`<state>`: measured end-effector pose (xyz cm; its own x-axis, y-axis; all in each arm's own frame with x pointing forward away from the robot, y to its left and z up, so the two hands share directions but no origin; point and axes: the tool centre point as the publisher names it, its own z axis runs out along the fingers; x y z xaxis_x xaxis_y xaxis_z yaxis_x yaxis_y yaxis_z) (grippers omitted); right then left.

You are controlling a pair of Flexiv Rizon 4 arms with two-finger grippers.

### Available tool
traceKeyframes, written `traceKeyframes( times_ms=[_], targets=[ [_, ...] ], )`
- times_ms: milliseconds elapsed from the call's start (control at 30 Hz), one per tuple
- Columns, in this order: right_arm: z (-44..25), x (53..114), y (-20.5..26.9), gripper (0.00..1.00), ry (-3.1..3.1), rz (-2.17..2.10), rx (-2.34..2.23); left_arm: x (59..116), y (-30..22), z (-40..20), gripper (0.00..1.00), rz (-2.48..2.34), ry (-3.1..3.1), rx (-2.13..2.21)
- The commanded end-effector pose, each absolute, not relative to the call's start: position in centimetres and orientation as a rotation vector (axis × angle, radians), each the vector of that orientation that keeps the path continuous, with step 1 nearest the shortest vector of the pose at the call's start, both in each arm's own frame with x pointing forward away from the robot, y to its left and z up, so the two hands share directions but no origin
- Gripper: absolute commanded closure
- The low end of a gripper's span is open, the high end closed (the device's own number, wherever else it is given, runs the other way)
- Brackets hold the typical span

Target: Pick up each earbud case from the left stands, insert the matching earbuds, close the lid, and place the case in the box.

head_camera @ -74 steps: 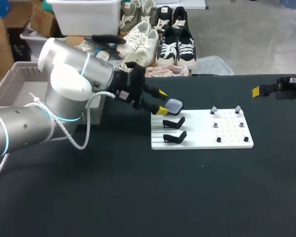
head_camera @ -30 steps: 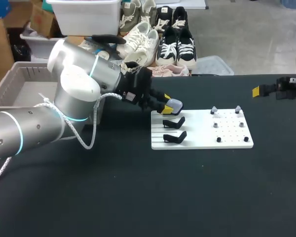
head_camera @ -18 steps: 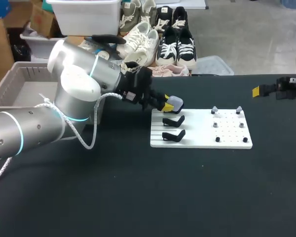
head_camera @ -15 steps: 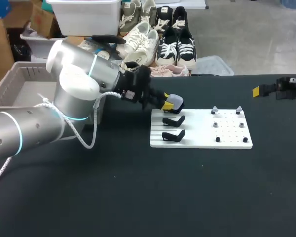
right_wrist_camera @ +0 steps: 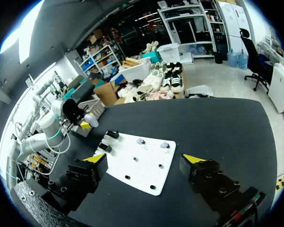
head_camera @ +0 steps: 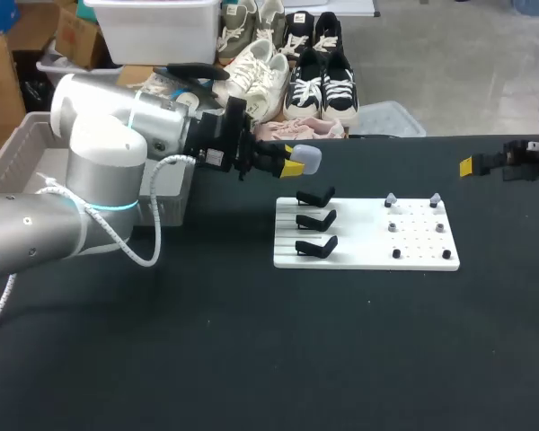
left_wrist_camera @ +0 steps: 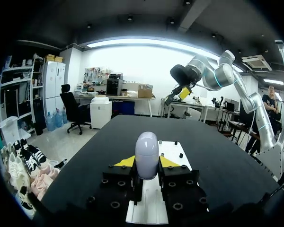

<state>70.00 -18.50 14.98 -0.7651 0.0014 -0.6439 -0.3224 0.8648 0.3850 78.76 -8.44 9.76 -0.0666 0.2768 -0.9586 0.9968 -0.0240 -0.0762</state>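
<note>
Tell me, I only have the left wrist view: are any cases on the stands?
Observer: No. The head view shows all three stands bare. The only case is in your left hand.
Operator: Where's the box?
Observer: The box is at the table's left edge, left of the board, partly hidden by the left arm.
Operator: Is the right hand free?
Observer: Yes, the right hand is open and holds nothing.

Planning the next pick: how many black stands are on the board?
3, in a column on the left part of the board: far stand, middle stand, near stand. None looks hidden.
</note>
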Motion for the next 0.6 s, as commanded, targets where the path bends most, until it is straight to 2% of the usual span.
traceKeyframes(
  times_ms=[33,267,600],
  targets=[
    [15.0,70.0,-18.6,0.00,2.371,0.642,-0.234,75.2,-7.7,11.5,1.00,-1.054,1.411,1.322],
    [15.0,70.0,-18.6,0.00,2.371,0.642,-0.234,73.2,-8.3,14.5,1.00,-1.038,1.286,1.291],
    [15.0,70.0,-18.6,0.00,2.371,0.642,-0.234,71.2,-8.9,15.2,1.00,-1.056,1.281,1.308]
  ],
)
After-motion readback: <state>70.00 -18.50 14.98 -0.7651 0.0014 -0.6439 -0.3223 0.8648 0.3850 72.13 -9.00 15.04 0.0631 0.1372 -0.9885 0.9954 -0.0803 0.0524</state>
